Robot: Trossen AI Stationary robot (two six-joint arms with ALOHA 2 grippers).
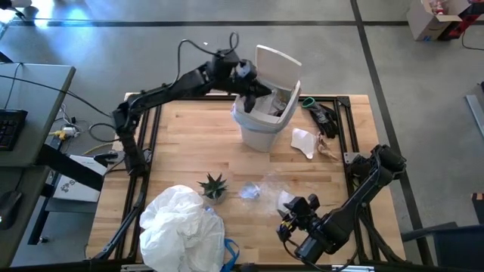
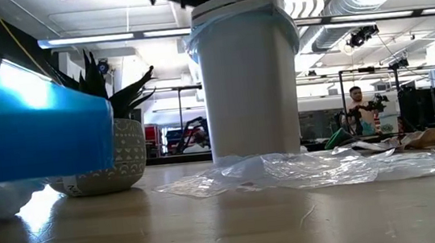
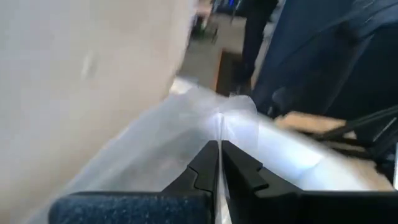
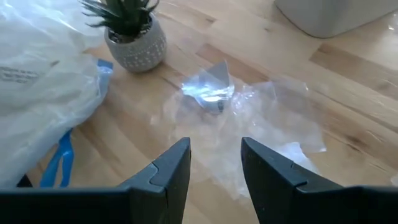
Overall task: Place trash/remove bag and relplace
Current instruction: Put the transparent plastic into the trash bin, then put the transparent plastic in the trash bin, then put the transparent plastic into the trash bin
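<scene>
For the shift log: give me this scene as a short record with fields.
bin: white bin upright at the table's far middle, lid up
liner: bag on the bin's rim
left gripper: at the rim, jaws shut on the bag
right gripper: near edge, jaws open, empty, above clear wrapper
plant: near middle
white sack: near left
paper scrap: right of the bin

Pale wooden desk in a black frame, white bin at the far side, white paper scrap beside it, small potted plant, clear plastic wrappers, bulging white bag at the near edge
</scene>
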